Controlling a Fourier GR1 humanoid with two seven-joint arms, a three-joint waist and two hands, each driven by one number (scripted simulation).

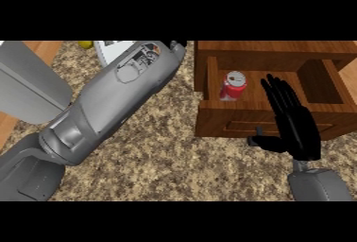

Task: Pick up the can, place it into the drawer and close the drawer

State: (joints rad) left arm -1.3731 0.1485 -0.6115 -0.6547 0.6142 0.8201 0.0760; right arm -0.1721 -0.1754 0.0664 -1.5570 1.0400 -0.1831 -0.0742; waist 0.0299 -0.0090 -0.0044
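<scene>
A red can (pixel 233 87) with a silver top stands upright inside the open wooden drawer (pixel 216 109), near its left wall. My right hand (pixel 295 124) is open, fingers straight and pointing up, over the drawer's front panel just right of the can and apart from it. My left forearm (pixel 115 101) stretches diagonally up across the counter; its hand is hidden at the top, near the drawer unit's upper left corner.
The wooden drawer cabinet (pixel 279 49) fills the upper right. A grey box-like object (pixel 31 82) sits at the left. A white item (pixel 108 49) and something yellow (pixel 85 44) lie at the top behind my left forearm. The counter (pixel 174 156) is speckled stone.
</scene>
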